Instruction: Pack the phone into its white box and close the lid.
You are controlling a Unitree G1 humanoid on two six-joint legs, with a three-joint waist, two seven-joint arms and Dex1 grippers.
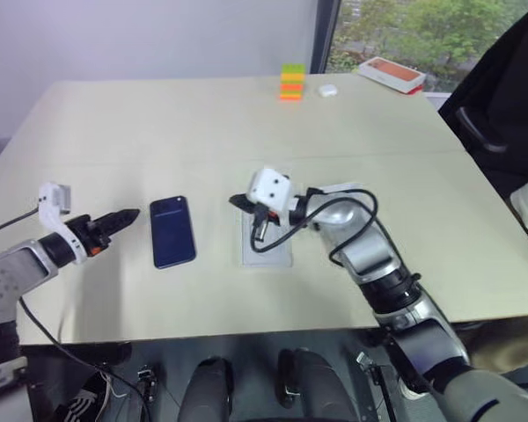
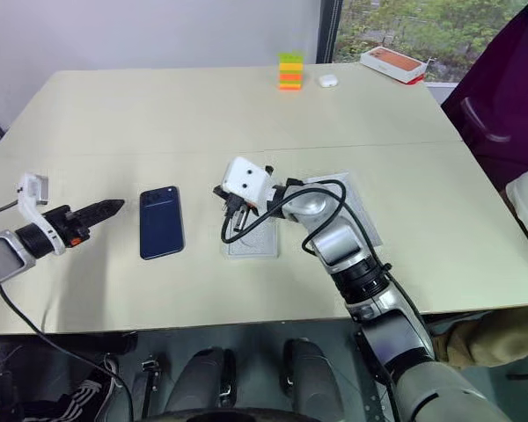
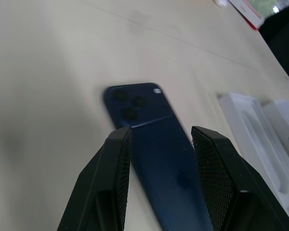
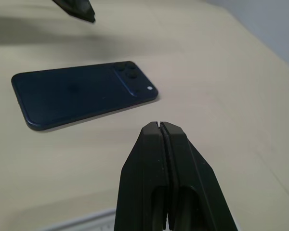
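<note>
Left wrist view looks along two black fingers (image 3: 116,159) standing parted, nothing between them, with the phone (image 3: 156,144) lying on the desk (image 1: 158,123) just past their tips. The phone rests back-up, its camera cluster toward the far edge, flat on the bare surface well in from the near edge. The left gripper (image 1: 123,217) hovers beside its left long side, apart from it, probably lined up to take or nudge it. The right gripper (image 4: 161,126) is pressed fully shut and holds nothing; it hangs above the white box (image 2: 251,239), pointing at the phone's other long side. With one gripper on each flank, the phone looks set to be slid or lifted toward the box, which sits open just to its right. A second shallow white piece (image 2: 352,207), partly hidden under the right arm, lies right of the box; I take it for the lid, though its printed face is not visible. At the far right corner sit an orange-pictured box (image 1: 392,74), a small white case (image 1: 326,90) and coloured blocks (image 1: 291,82). No brand or writing is legible.
</note>
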